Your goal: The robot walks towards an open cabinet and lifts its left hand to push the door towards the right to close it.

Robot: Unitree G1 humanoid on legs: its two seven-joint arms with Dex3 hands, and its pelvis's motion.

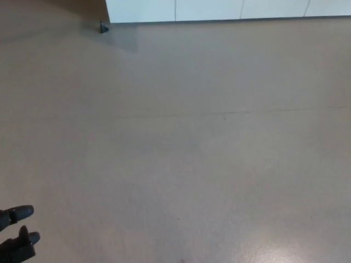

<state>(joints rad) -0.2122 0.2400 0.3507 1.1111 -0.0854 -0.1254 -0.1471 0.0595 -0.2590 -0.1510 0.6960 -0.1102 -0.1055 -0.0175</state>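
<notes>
Head view: left hand (16,235) at the bottom-left corner, fingers spread apart, holding nothing. White cabinet (230,10) fronts run along the top edge, well apart from it; interior not visible. Small dark doorstop (103,27) on floor (192,142) by cabinet's left corner.

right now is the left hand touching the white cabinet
Apart. The head view shows the left hand low at the bottom left corner, with a wide stretch of bare floor between it and the white cabinet at the top.
</notes>
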